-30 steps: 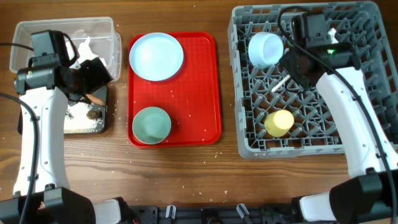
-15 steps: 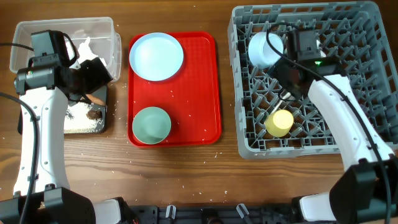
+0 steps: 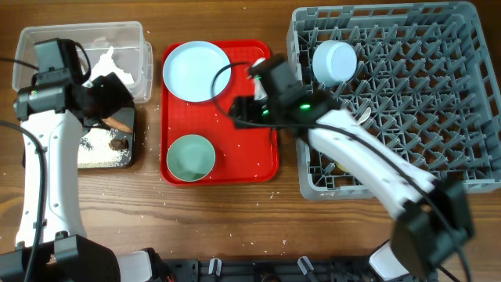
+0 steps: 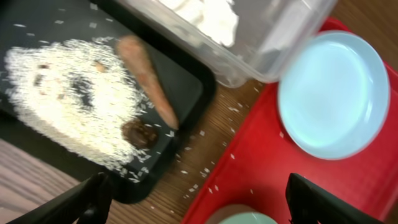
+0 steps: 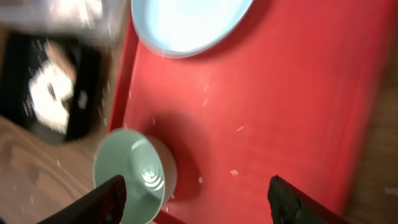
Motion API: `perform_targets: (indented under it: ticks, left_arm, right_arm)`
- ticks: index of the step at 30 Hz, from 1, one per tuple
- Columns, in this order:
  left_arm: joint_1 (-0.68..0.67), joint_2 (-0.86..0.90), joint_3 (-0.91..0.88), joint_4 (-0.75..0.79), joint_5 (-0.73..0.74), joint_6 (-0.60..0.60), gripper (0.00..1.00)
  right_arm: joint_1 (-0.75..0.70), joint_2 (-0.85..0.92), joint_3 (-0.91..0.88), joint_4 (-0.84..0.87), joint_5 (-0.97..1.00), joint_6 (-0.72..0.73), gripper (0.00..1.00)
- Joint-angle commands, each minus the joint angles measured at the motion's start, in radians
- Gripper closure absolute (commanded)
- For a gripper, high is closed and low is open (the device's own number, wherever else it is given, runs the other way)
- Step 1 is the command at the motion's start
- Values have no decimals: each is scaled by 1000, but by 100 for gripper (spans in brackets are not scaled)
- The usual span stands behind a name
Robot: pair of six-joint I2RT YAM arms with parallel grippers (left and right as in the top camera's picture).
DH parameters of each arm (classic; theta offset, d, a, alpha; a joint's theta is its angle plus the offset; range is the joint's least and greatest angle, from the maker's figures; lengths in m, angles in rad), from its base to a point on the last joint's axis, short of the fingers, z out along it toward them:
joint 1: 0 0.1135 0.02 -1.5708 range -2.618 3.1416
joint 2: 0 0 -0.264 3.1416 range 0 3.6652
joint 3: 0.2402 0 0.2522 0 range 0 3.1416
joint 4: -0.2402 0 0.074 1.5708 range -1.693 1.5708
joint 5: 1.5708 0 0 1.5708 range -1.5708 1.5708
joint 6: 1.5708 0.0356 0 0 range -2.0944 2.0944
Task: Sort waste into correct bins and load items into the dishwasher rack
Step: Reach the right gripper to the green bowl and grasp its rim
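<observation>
The red tray (image 3: 262, 157) has a bare strip down its right side, but the right tool (image 3: 239, 110) hangs over it, fingers apart. Its arm slants in across the tall left wall of the grey rack (image 3: 309, 184). The pale blue plate (image 3: 196, 71) fills the tray's back left corner and the mint-green bowl (image 3: 190, 157) the front left. A narrow band of bare surface (image 3: 149, 149) separates this tray from the black tray (image 3: 129, 163) and clear tub (image 3: 78, 33), where the left tool (image 3: 117, 100) hovers, spread wide.
</observation>
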Motion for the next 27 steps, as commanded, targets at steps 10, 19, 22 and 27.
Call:
perform_targets:
  ticks: [10,19,22,27]
  left_arm:
    - [78,7,11,-16,-51,-50,5]
    - [78,6,11,-16,-48,-51,3]
    - [78,6,11,-16,-48,-51,3]
    - [78,6,11,-16,-48,-50,0]
  right_arm:
    - [152,301,4,139,-79,60,50]
    - [154,306,4,145,-78,64,94]
    - [154,306,4,141,-58,63,96]
    - [108,179,11,34,85,60,96]
